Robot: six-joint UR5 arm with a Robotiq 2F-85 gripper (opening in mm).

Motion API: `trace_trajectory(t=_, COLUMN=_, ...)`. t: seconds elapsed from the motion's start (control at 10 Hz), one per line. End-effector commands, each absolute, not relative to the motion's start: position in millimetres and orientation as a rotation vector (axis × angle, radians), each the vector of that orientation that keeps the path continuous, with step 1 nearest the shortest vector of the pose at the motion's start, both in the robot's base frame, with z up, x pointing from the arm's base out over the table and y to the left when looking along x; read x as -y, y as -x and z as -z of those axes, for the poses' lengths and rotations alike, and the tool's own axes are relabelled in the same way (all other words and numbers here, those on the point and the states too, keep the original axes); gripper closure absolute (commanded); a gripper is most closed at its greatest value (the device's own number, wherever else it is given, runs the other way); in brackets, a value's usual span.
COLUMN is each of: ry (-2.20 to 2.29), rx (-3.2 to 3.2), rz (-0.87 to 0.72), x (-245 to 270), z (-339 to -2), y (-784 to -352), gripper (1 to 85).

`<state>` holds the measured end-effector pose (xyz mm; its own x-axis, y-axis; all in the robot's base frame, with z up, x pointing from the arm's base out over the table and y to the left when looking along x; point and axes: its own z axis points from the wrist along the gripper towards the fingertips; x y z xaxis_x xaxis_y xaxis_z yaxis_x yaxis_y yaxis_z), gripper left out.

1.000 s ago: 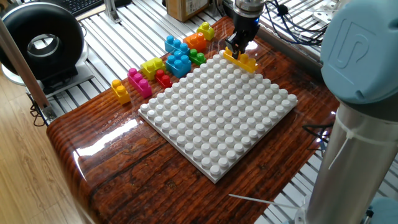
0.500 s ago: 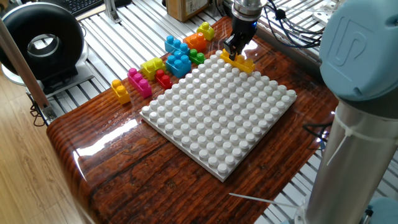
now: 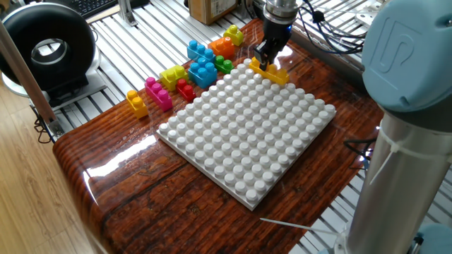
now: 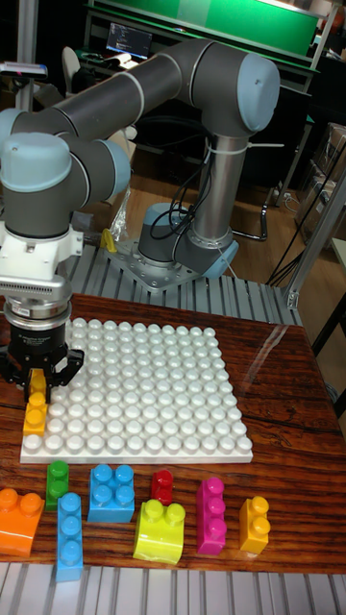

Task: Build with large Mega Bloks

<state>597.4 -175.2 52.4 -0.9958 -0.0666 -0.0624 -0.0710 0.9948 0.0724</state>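
Note:
A yellow Mega Blok (image 3: 272, 72) sits on the far corner of the white studded baseplate (image 3: 247, 134). My gripper (image 3: 266, 59) comes down onto it from above, fingers shut on its end. In the tall fixed view the gripper (image 4: 37, 378) clasps the same yellow brick (image 4: 36, 410) at the left edge of the baseplate (image 4: 144, 384). Loose bricks lie beside the plate: orange (image 4: 21, 519), green (image 4: 58, 483), two blue (image 4: 111, 492), red (image 4: 162, 485), lime (image 4: 160, 528), magenta (image 4: 210, 514), yellow (image 4: 254, 524).
The loose bricks (image 3: 203, 72) form a row along the plate's far-left side. A black round device (image 3: 49, 46) stands left of the wooden table. Cables (image 3: 332, 35) trail behind the gripper. The arm's grey base column (image 3: 402, 162) rises at the right.
The baseplate has shifted and turned slightly on the table. The gripper stays on the yellow brick at the plate's corner.

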Motion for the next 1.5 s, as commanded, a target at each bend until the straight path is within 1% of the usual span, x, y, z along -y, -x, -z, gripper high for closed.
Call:
trace_trajectory(t=0.0, ry=0.067, rx=-3.036, rz=-0.093, x=173.7, z=-50.4, y=-608.4, gripper=84.7)
trace_trajectory(t=0.7, ry=0.054, rx=-3.03, rz=-0.122, x=173.2, z=-51.1, y=-609.9, gripper=84.7)
trace_trajectory(t=1.4, ry=0.079, rx=-3.04, rz=-0.093, x=176.7, z=-49.6, y=-607.6, gripper=84.7)
